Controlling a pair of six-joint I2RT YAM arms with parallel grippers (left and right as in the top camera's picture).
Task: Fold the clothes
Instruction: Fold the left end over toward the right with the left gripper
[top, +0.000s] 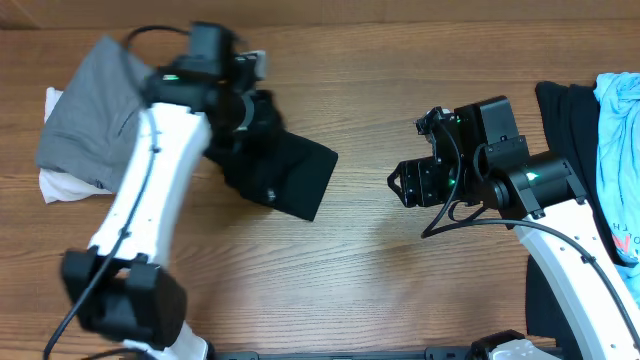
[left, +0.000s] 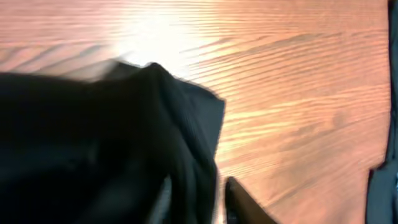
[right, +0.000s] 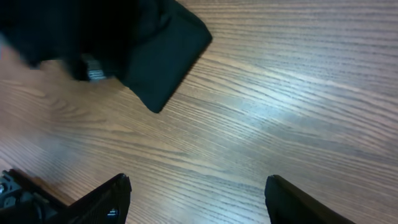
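Observation:
A black garment (top: 295, 175) of the clothes lies folded into a thick rectangle left of the table's centre; it also shows in the left wrist view (left: 93, 143) and at the top of the right wrist view (right: 165, 50). My left gripper (top: 260, 115) is raised over its far left part. Up close, the left gripper (left: 198, 190) has a fold of the black fabric between its fingers, and a thin strip of table shows beside the right finger (left: 239, 202), so the jaws stand slightly apart. My right gripper (top: 397, 185) hovers open to the right of the garment, with only bare wood in its gap (right: 198, 182).
A folded grey garment (top: 90, 110) rests on a white cloth (top: 60, 185) at the far left. A pile of black (top: 565, 115) and light-blue clothes (top: 620, 150) lies at the right edge, behind the right arm.

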